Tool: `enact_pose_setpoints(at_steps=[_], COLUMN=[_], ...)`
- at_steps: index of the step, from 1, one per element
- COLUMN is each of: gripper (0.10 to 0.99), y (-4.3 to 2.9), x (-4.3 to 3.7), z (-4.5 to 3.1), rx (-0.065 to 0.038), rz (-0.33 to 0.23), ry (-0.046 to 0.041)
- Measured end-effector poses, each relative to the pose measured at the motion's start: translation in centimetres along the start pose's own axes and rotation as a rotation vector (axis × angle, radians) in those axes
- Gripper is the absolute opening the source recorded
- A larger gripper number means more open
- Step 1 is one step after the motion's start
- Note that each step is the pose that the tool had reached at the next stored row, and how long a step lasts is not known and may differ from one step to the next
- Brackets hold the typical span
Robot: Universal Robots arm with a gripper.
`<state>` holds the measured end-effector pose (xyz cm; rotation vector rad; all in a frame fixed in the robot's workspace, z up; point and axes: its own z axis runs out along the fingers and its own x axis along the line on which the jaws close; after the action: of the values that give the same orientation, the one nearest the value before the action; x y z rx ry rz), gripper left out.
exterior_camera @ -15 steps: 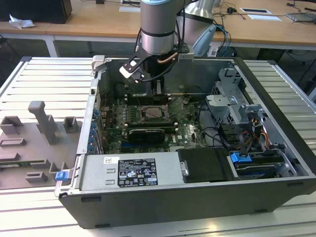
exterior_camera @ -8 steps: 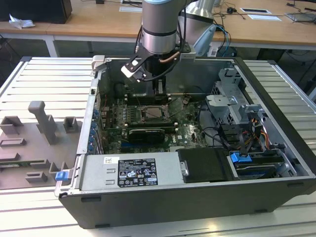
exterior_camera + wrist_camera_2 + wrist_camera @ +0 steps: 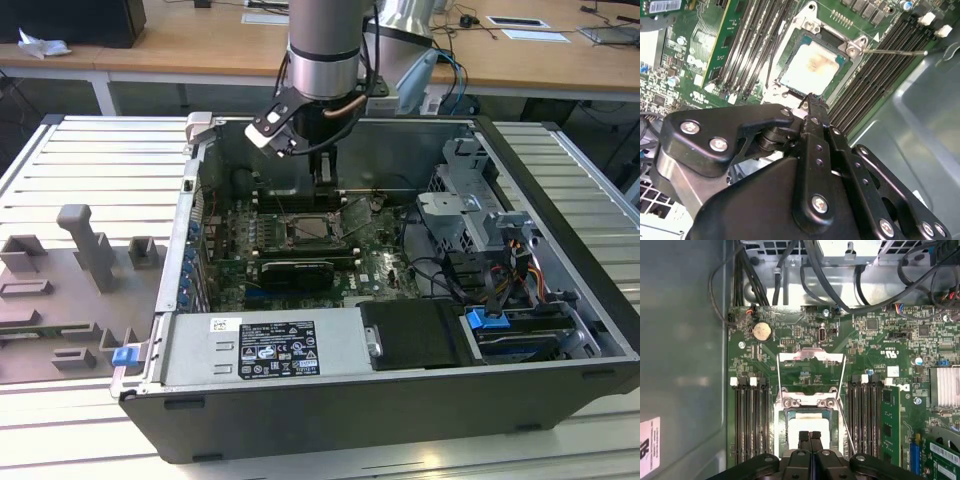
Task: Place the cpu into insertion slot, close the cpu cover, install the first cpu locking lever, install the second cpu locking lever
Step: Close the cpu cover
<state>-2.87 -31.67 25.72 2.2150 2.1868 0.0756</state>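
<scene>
1. Exterior view: open case lies on its side. The arm reaches down into it, and the gripper hangs over mid-board.
2. Board: green, with memory slots on the near and far sides of the socket.
3. Socket: silvery rim, directly under the gripper.
4. Cover: swung open and not yet closed. It lies past the socket toward the exterior view's right, on the drive cage side. Its hinged edge sits between the plate and the cpu, so from the gripper the cover lies rightward, beside the socket.
5. Cpu: seated in the socket, pale face up. It looks level, as far as I can judge.
6. Gripper tip, in both wrist views: fingers pressed together with nothing between them. The tip is low over the cpu's edge; contact cannot be told.
7. Lever: thin rod jutting from a socket corner out over the memory slots. It looks unlatched.
</scene>
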Motion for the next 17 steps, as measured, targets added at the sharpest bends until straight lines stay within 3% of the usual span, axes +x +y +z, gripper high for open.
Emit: enact_pose_setpoints(at_steps=[3, 8, 10, 17], gripper=[0.106, 0.106, 0.106, 0.106], y=[0.53, 0.62, 0.69, 2.21], x=[0.00, 0.02, 0.02, 0.04], z=[0.00, -1.20, -1.34, -1.28], rx=[0.001, 0.001, 0.001, 0.001], rz=[0.000, 0.000, 0.000, 0.000], ry=[-0.0002, -0.0001, -0.0001, -0.0001])
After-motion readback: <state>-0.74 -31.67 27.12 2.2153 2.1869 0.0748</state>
